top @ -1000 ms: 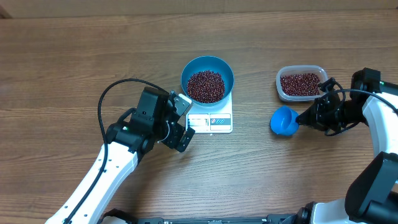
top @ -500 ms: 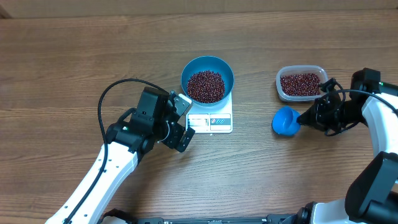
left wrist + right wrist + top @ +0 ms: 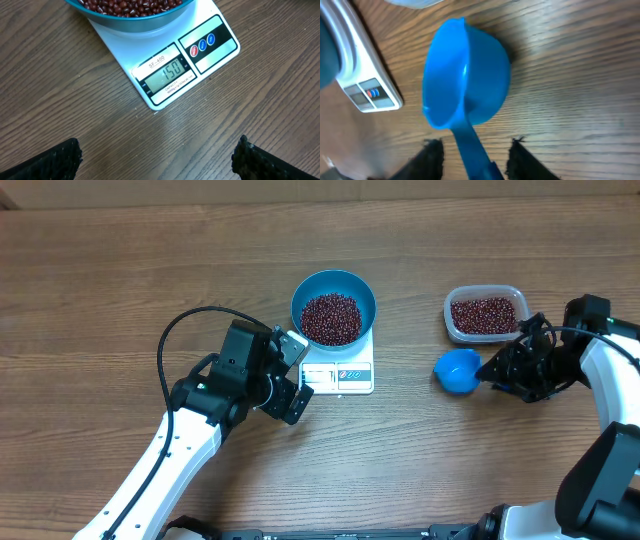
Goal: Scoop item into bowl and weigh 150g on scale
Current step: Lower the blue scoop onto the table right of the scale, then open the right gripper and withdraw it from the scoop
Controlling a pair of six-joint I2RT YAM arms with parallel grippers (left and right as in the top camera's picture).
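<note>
Okay, bowl (image 3: 366, 292) of beans (image 3: 331, 318) sat on the scale (image 3: 340, 372), whose display read 150. Left claw (image 3: 157, 157) hung wide open beside the scale, empty. Right claw (image 3: 476, 150) stood narrowly parted around the handle of the blue scoop (image 3: 456, 371), gaps showing. Scoop lay tipped on the desk (image 3: 120, 260) near the tub (image 3: 449, 315).
</note>
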